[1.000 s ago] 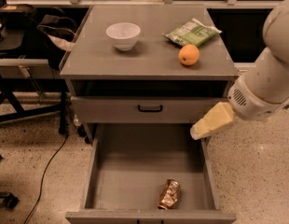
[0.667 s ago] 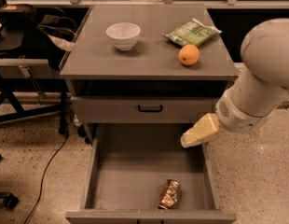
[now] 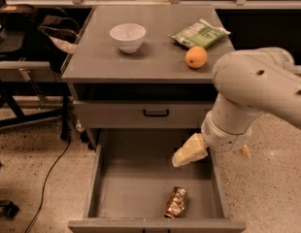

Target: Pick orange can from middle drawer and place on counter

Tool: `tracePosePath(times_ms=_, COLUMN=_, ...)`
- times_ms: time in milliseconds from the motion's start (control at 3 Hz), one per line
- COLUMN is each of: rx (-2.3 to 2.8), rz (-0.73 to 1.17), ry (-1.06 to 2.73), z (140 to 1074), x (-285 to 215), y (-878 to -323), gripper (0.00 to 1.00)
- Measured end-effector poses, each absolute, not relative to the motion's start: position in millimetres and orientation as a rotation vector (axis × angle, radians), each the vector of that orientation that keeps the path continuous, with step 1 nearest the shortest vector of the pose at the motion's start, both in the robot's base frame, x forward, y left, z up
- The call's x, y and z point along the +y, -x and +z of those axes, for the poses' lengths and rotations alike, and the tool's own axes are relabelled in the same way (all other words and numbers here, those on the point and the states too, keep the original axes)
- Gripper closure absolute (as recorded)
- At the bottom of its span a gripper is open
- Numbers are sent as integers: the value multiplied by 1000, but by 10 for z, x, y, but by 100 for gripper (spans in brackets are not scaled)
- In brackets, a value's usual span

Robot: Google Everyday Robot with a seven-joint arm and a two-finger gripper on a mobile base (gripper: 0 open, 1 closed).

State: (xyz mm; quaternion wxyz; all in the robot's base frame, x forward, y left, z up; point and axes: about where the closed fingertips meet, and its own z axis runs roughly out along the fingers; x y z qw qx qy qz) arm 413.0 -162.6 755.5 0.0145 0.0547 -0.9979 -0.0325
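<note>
The orange can, dented and copper-coloured, lies on the floor of the open middle drawer, near its front right. My gripper hangs over the drawer's right side, above and slightly behind the can, not touching it. Its cream finger points down-left. The white arm reaches in from the right. The counter is the grey cabinet top behind the drawer.
On the counter stand a white bowl, a green snack bag and an orange fruit. A closed drawer front with a black handle sits above the open drawer. Chairs and a cable are at left.
The arm has swung left and down, bringing the gripper from beside the cabinet's right edge to over the open drawer. The can has not moved.
</note>
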Motion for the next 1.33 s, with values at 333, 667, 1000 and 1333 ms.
tracePosePath(times_ms=333, rx=-3103, rz=-102, ry=-171, z=7543, x=-1618, y=-4134, gripper=0)
tracePosePath(times_ms=667, rx=-3107, rz=-118, ry=-143, z=7527, x=-1600, y=-4116, gripper=0)
tracePosePath(times_ms=1000, rx=-3075, rz=-208, ry=8, z=7209, x=-1513, y=-4105, gripper=0)
tracePosePath(times_ms=1333, rx=-3048, rz=-259, ry=162, z=6751, x=-1356, y=-4227, gripper=0)
